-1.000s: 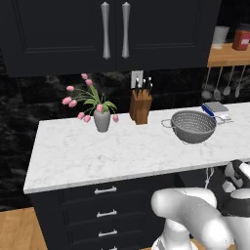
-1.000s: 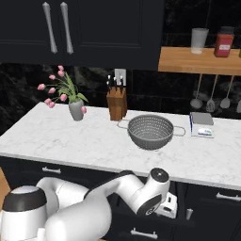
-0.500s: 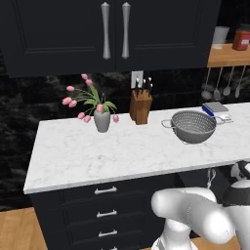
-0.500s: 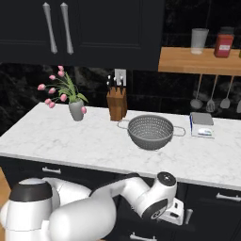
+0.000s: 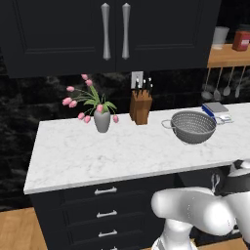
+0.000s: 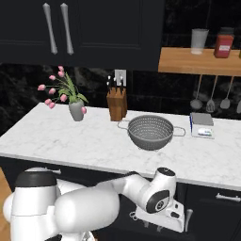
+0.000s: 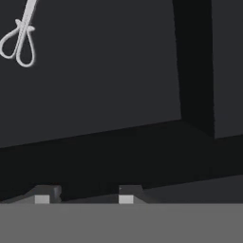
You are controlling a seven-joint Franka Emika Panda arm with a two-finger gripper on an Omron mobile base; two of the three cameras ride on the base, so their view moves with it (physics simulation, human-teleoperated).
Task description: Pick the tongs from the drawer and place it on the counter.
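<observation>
Reaching down inside the drawer (image 7: 95,95), the hand (image 7: 85,197) has its fingers part-closed on nothing; the tongs (image 7: 20,40) lie ahead, up-left, off its line, so no grip. Worktop (image 6: 94,141) waits above.

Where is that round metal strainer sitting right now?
The colander sits on the white marble counter, right of the knife block and left of a small scale in the right base view.
</observation>
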